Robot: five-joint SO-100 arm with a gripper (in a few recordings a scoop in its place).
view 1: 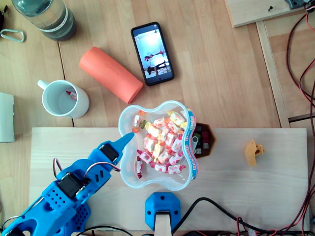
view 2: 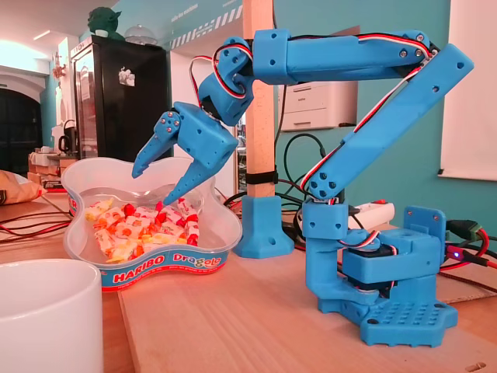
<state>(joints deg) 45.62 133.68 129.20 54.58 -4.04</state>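
A pale wooden table (view 1: 211, 73) carries a lighter board (view 1: 236, 196) along its near edge in the overhead view. From the left there stand a dark bottle (view 1: 47, 17) with a carabiner (view 1: 12, 35) beside it, a white mug (view 1: 61, 98) with one wrapped sweet inside, an orange roll (view 1: 110, 72) lying slantwise, and a phone (view 1: 152, 53) flat on the wood. On the board sits a clear lobed tub (view 1: 130, 177) of wrapped sweets (view 1: 160, 142), with a dark six-sided block (view 1: 204, 142) touching its right side, a small orange piece (view 1: 253, 152) well apart further right, and red and black cables (view 1: 300, 73) along the near and right edges. In the fixed view the room has a black fridge (view 2: 124, 101) at the left, a wooden post (view 2: 260, 116) in the middle and teal walls (view 2: 349, 15) behind.

The blue arm (view 2: 349, 54) reaches leftward in the fixed view, and its gripper (view 2: 151, 188) points down into the tub (view 2: 155, 272). The jaws are spread moderately apart with nothing between them. The lower fingertip hangs just above the sweets (view 2: 140, 225); whether it touches them I cannot tell. From overhead the gripper (view 1: 125, 138) crosses the tub's left rim
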